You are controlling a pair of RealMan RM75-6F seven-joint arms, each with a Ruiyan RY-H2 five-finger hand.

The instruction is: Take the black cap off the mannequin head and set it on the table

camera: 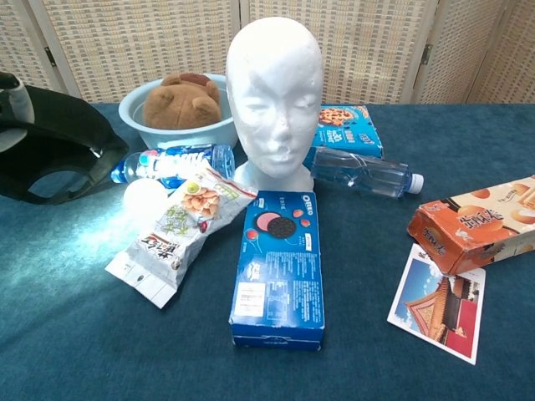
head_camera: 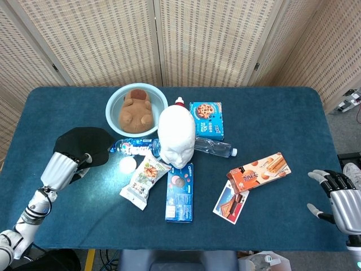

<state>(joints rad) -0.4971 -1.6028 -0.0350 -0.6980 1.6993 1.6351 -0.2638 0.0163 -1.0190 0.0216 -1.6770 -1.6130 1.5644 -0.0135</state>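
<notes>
Blue table (head_camera: 282,113) under both hands, bare white mannequin head (head_camera: 175,137) well right of left hand (head_camera: 61,167), black cap (head_camera: 83,145) low over the table's left side, pinched at its rim by left hand, right hand (head_camera: 338,199) far right, fingers spread, holding nothing

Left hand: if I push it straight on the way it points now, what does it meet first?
The left hand holds the black cap and points up-right toward the table's middle. Going on, cap first, it would likely meet the labelled water bottle; height is unclear.
</notes>
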